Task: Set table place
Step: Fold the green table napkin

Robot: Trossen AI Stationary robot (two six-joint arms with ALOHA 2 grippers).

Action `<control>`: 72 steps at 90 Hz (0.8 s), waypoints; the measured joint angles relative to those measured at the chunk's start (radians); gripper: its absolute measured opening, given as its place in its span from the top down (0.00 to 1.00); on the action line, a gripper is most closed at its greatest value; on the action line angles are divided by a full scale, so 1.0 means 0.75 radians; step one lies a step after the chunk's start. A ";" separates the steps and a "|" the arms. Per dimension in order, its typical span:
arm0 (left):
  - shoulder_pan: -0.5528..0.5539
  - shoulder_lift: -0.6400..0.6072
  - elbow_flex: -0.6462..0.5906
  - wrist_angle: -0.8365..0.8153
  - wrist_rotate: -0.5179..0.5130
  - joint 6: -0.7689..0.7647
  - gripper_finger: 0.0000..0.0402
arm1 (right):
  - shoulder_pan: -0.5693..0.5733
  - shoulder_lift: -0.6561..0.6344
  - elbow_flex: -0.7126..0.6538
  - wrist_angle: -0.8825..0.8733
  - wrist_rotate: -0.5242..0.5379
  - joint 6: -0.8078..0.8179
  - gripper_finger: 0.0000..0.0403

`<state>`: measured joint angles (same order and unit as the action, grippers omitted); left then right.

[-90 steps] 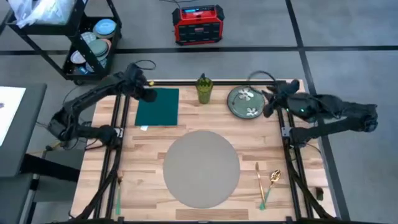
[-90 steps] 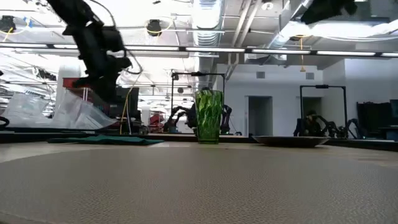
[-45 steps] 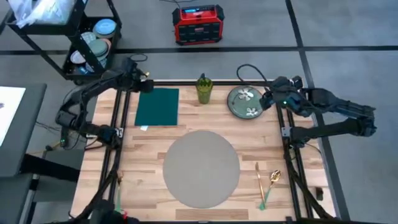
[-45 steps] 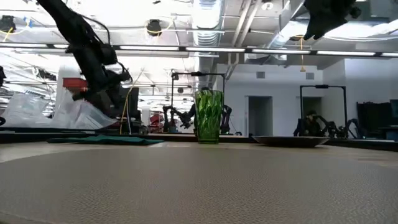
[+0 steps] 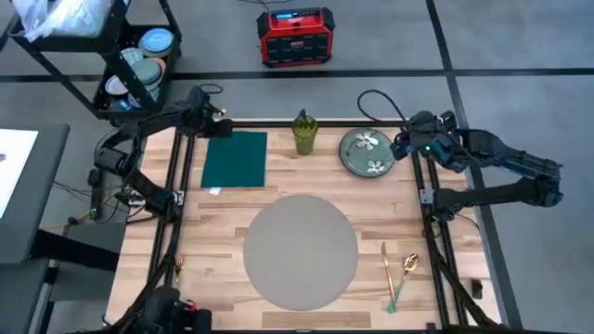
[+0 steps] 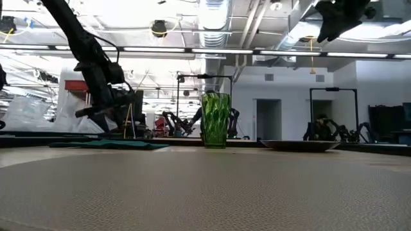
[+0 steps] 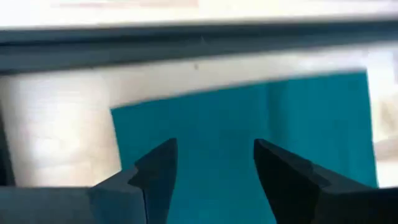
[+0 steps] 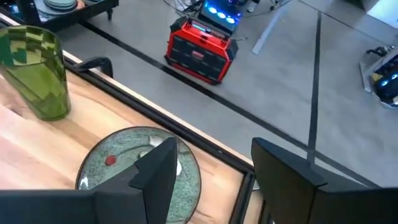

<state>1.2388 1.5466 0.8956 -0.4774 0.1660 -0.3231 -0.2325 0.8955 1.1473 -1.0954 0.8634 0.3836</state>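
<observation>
While both arms hover at the table's point(image 5: 223, 223) far edge, the grey placemat point(image 5: 301, 250) lies bare at centre-front. Left gripper point(image 7: 214, 168), fingers spread, holds nothing above the green napkin point(image 5: 235, 159). Right gripper point(image 8: 211, 165), also spread and empty, hangs over the floral plate point(image 5: 365, 151). Green glass point(image 5: 304, 134) stands between napkin and plate; cutlery point(image 5: 399, 269) lies right of the placemat.
</observation>
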 joint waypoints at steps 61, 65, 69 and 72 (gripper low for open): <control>0.049 0.178 0.037 -0.094 -0.174 0.099 0.59 | 0.001 0.000 -0.001 0.041 -0.001 0.002 0.52; 0.048 0.195 0.040 -0.092 -0.177 0.115 0.59 | 0.001 0.001 -0.001 0.053 -0.001 0.002 0.52; 0.048 0.204 0.042 -0.091 -0.178 0.120 0.60 | 0.001 0.001 -0.001 0.056 -0.001 0.002 0.52; 0.048 0.214 0.042 -0.083 -0.175 0.120 0.60 | 0.001 0.001 -0.001 0.056 -0.002 0.002 0.52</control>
<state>1.2747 1.7070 0.9269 -0.5400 0.0350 -0.2331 -0.2317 0.8963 1.1469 -1.0535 0.8619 0.3847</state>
